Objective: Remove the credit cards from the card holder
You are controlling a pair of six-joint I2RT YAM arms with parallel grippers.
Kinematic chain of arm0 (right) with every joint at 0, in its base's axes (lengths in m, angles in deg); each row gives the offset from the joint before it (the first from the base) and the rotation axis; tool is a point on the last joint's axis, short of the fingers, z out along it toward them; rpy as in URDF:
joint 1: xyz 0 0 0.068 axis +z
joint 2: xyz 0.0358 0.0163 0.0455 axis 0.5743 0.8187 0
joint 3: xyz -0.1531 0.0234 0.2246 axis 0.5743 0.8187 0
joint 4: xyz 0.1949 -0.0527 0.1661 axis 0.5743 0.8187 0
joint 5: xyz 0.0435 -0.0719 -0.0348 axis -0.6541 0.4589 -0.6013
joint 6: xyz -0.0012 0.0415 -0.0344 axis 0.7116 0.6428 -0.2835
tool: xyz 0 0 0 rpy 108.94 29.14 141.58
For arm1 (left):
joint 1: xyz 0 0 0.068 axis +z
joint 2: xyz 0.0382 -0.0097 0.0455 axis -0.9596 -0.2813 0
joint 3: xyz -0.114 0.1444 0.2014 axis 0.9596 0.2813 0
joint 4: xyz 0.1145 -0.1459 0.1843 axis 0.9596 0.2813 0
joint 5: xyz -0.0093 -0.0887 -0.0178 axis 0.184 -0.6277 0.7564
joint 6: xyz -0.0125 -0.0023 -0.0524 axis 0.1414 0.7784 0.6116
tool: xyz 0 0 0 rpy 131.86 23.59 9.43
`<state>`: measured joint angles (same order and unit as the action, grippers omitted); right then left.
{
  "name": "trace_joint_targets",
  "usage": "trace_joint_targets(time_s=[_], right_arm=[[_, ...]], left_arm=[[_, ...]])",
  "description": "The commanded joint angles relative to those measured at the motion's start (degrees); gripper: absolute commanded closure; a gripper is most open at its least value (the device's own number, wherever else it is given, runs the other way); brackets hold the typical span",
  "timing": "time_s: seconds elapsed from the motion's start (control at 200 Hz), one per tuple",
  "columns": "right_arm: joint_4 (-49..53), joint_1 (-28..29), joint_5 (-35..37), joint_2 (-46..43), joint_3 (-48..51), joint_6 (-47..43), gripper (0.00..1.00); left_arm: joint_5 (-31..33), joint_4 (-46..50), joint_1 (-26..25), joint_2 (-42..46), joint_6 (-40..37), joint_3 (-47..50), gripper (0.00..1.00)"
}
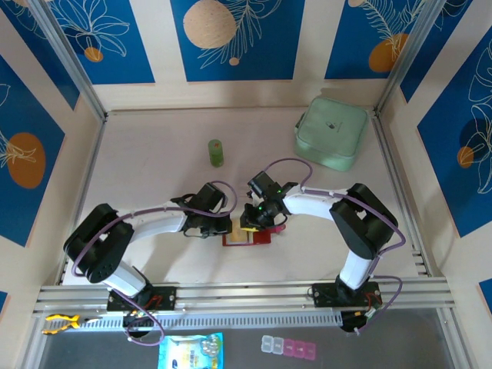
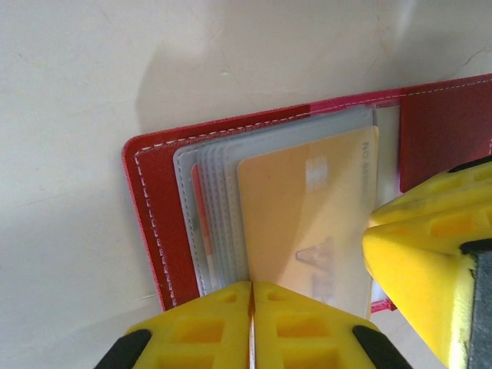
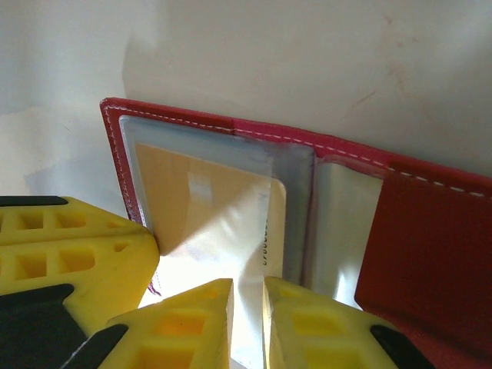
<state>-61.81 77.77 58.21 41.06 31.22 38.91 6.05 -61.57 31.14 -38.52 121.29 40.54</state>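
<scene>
The red card holder (image 1: 261, 237) lies open and flat on the table between both arms, its greyish clear pockets (image 2: 219, 223) facing up. An orange-yellow credit card (image 2: 307, 223) sits in the top pocket, with a thin red-edged card (image 2: 197, 201) in a pocket under it. My left gripper (image 2: 252, 296) is shut, its tips resting on the near edge of the pockets. My right gripper (image 3: 247, 304) hangs over the same orange-yellow card (image 3: 200, 196) with its jaws a narrow gap apart, the card's glossy near edge showing between them. The two grippers almost touch.
A mint-green pouch (image 1: 331, 132) lies at the back right and a small green bottle (image 1: 216, 152) stands at the back centre. Walls close off the table's left, right and far sides. A metal rail (image 1: 246, 296) runs along the near edge.
</scene>
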Motion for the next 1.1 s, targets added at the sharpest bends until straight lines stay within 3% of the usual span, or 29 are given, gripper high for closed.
trace_joint_targets(time_s=[0.0,0.45,0.695,1.095], right_arm=[[0.05,0.01,-2.03,0.9,0.53,0.75,0.83],[-0.23,-0.09,-2.62,1.38,1.14,0.82,0.84],[3.8,-0.19,2.21,0.47,0.99,0.26,0.71],[6.13,-0.26,5.2,-2.14,0.13,-1.69,0.69]], left_arm=[[1.01,2.02,-0.5,-0.04,-0.41,1.33,0.9],[1.1,2.29,-0.37,0.09,-0.41,1.32,0.9],[1.02,2.36,-0.49,0.46,-0.63,1.37,0.87],[1.1,2.33,-0.44,1.41,-0.32,1.59,0.86]])
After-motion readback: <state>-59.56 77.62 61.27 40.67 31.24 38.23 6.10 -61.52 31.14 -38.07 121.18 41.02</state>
